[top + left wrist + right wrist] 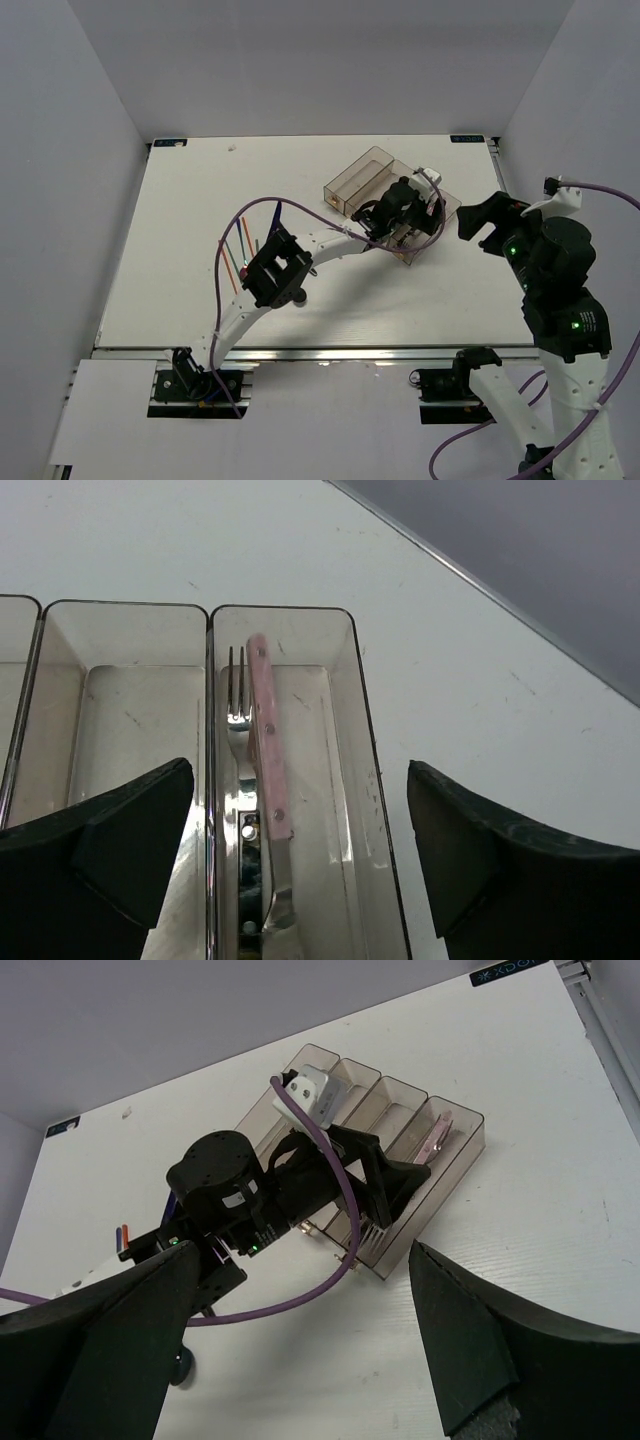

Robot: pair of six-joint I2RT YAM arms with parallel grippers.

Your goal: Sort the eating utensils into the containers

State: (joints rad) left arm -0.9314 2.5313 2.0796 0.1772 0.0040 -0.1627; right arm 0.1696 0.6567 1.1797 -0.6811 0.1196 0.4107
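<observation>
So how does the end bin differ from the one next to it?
The end bin holds a silver fork and a pink-handled utensil; the neighbouring bin shows nothing in its visible part. The end bin has bare table on one side; the neighbouring bin has bins on both. Both are narrow, translucent and smoky grey.

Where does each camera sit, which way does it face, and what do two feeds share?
Top external: above and behind the bases, looking down on the table; both arms show.
Left wrist: on the left arm, looking down into the bins; the left gripper shows.
Right wrist: on the right arm, facing the left arm and bins; the right gripper shows.
Shared: both wrist views show the pink handle in the end bin.
</observation>
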